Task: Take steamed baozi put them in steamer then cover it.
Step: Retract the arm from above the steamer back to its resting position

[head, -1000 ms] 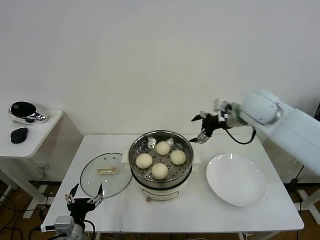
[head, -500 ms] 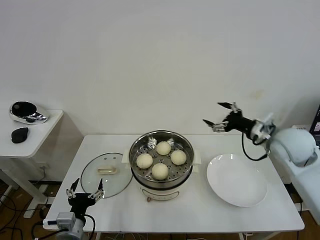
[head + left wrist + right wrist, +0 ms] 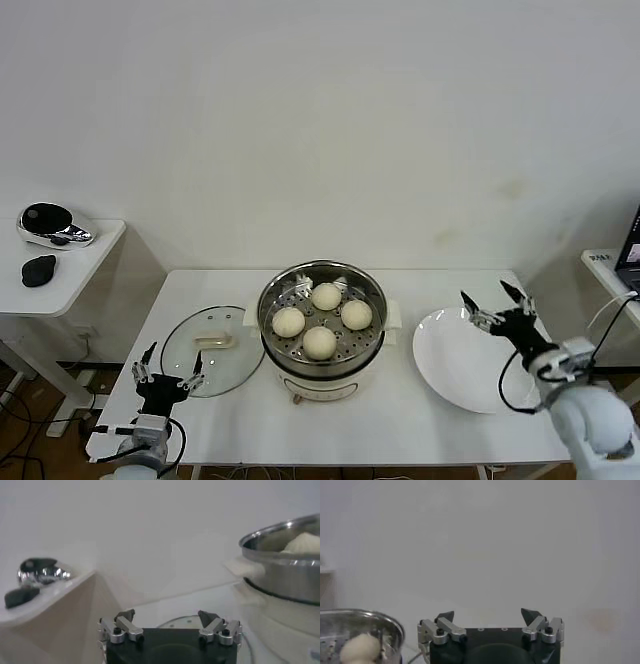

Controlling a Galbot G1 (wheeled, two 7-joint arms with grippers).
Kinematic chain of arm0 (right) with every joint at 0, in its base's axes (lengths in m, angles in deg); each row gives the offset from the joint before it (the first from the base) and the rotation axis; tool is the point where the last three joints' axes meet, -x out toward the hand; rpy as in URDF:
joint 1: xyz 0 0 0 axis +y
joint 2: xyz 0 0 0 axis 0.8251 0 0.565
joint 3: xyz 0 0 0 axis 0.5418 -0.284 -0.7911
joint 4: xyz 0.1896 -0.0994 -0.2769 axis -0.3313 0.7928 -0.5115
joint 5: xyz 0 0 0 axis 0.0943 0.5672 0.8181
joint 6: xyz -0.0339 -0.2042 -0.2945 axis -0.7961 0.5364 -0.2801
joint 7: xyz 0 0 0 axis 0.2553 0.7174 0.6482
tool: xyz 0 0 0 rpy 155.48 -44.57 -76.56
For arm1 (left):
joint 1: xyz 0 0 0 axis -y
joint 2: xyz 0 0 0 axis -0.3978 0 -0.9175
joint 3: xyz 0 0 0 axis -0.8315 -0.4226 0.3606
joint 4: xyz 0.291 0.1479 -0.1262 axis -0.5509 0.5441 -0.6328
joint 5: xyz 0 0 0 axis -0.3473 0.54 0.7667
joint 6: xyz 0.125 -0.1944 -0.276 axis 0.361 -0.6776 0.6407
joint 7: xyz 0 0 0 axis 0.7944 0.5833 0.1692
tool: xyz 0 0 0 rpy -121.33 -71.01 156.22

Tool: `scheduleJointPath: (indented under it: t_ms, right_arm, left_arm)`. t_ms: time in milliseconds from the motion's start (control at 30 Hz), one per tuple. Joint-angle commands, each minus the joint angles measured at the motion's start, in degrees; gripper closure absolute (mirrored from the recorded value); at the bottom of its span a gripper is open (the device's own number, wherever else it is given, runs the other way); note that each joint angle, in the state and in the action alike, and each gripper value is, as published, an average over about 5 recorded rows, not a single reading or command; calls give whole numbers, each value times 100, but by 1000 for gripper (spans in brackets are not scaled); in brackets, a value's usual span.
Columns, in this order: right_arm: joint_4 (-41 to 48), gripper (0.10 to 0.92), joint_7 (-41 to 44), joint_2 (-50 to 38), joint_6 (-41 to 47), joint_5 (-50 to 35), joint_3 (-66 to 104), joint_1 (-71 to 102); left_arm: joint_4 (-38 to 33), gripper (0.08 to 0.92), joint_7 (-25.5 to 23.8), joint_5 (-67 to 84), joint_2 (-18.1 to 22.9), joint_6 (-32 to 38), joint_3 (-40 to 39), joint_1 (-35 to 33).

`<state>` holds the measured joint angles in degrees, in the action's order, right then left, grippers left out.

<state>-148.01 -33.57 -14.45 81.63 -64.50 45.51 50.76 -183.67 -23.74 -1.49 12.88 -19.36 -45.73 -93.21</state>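
**Four buns in the pot, lid still off**

So all four buns [image 3: 320, 320] are sitting on the holey tray inside the steel steamer [image 3: 322, 345], which is about mid-desk [image 3: 400, 420] on its cream base. Nothing on top of it. The glass lid [image 3: 210, 348] lies flat on the desk just left of the steamer, cream handle facing up, its rim right up against the pot's base as far as I can see.

Right of the steamer there's a white plate [image 3: 472, 360] with nothing on it.

The left hand [image 3: 166, 380] hovers at the near left edge of the desk, just in front of the lid, fingers spread wide and holding nothing. The right hand [image 3: 497, 304] is out over the far right part of the plate, also wide open and empty.

Off to the far left is a small side table [image 3: 70, 275] with a couple of dark objects on it.
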Motion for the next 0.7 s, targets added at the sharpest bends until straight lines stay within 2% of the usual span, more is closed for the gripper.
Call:
scheduleJointPath:
  t_ms: [33, 200, 300, 500, 700]
  right_arm:
    - [-84, 203, -412, 1009, -428, 98, 348, 883]
    - [-59, 202, -400, 1075, -442, 208, 175, 798]
    - [-53, 203, -389, 1105, -446, 267, 123, 758]
    - [-164, 203, -352, 1098, -453, 308, 126, 797]
    - [-144, 203, -355, 1135, -504, 402, 131, 829]
  left_arm:
    - [714, 177, 323, -3665, -317, 889, -140, 138]
    - [1295, 177, 1128, -5643, -796, 1036, -576, 303]
    - [1768, 177, 1398, -6311, -937, 1041, -675, 521]
    - [2491, 177, 1360, -6372, -1021, 856, -674, 947]
    - [2686, 177, 1319, -6023, -801, 618, -809, 1265]
